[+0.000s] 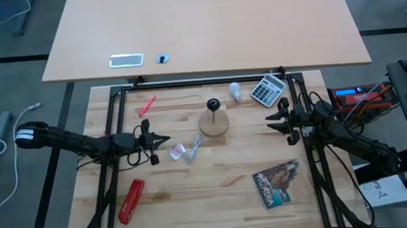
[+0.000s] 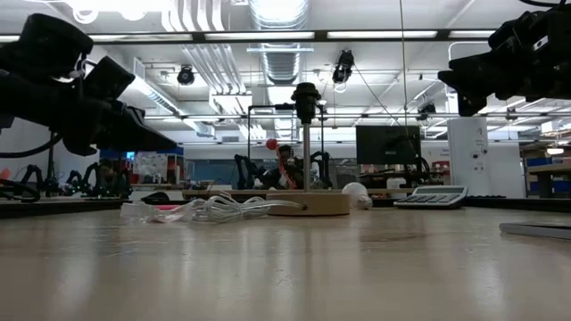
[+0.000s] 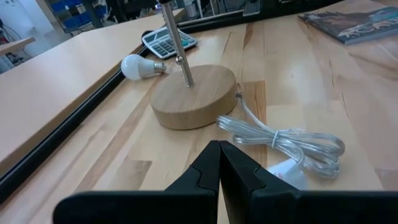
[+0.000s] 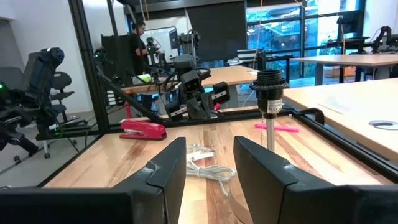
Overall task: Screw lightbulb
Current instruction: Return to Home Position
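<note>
Lying flat, lightbulb [image 1: 235, 91] (base toward disc [image 1: 222, 126])

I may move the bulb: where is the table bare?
Widest bare wood: near middle, between the red stapler and the magazine. Crowded: far edge, where the lightbulb, calculator and lamp base cluster, cord beside the base. Left hand hangs by the cord, right hand by the calculator.

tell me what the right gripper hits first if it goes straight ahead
Probably the lamp's upright post, just under the black socket; the open right gripper aims a little left of it with nothing visibly between.
</note>
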Robot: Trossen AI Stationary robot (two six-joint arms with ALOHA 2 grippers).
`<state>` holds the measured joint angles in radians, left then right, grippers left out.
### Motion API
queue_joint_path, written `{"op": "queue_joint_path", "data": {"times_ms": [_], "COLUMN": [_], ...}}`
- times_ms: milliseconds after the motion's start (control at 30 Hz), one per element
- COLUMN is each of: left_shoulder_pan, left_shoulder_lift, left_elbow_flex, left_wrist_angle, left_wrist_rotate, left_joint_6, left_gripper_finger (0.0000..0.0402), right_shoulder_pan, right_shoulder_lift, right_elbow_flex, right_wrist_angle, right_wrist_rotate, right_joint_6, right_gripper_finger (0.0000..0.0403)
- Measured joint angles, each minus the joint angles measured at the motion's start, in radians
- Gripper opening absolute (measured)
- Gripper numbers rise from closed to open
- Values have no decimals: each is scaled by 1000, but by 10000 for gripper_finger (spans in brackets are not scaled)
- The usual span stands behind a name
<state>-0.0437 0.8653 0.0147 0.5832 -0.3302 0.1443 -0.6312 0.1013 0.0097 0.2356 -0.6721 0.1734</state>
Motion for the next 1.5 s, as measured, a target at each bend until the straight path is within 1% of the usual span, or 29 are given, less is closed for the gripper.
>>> {"op": "queue_joint_path", "data": {"times_ms": [367, 800, 1133, 1500], "left_shoulder_pan": [0, 0, 0, 0], "left_shoulder_lift": [18, 20, 20, 20], "left_elbow_flex": [0, 0, 0, 0], "left_wrist_angle": [0, 0, 0, 0], "left_wrist_rotate": [0, 0, 0, 0], "left_joint_6": [0, 0, 0, 0], "left_gripper_finger": [0, 0, 0, 0], "right_shoulder_pan": [0, 0, 0, 0], "right_shoulder_lift": [0, 0, 0, 0], "right_elbow_flex": [0, 0, 0, 0], "right_wrist_angle": [0, 0, 0, 0], "right_wrist_rotate": [0, 0, 0, 0], "right_joint_6": [0, 0, 0, 0], "right_gripper_finger": [137, 112, 102, 119]}}
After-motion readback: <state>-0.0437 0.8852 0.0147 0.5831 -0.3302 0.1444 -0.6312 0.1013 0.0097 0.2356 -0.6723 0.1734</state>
